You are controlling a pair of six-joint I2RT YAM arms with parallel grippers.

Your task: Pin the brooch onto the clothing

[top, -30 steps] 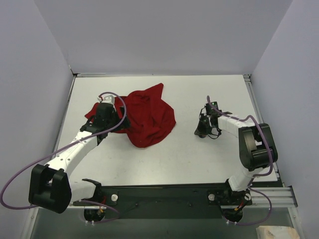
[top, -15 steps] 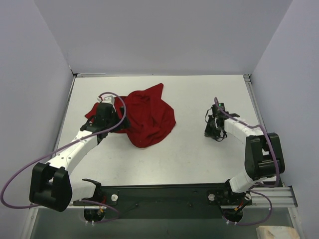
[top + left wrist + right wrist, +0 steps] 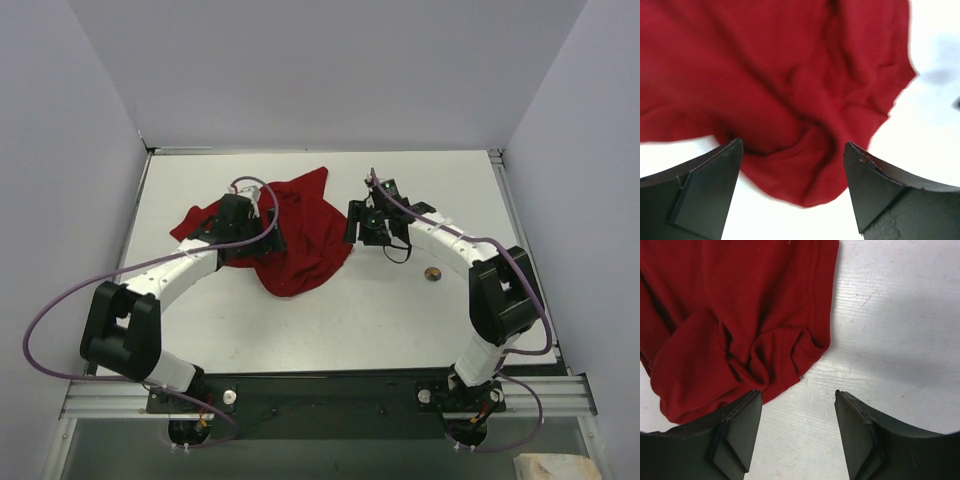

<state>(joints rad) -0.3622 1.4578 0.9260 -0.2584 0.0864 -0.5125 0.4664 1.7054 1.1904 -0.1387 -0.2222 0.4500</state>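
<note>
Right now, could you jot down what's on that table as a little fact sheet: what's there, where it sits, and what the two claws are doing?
clothing: red, crumpled in a heap on the white table
brooch: tiny round badge lying on the bare table, apart from the clothing, on the right arm's side
left gripper: open, empty, over the clothing's folds
right gripper: open, empty, over the clothing's edge where it meets the table
pinning: not yet done, nothing holds the brooch
</note>
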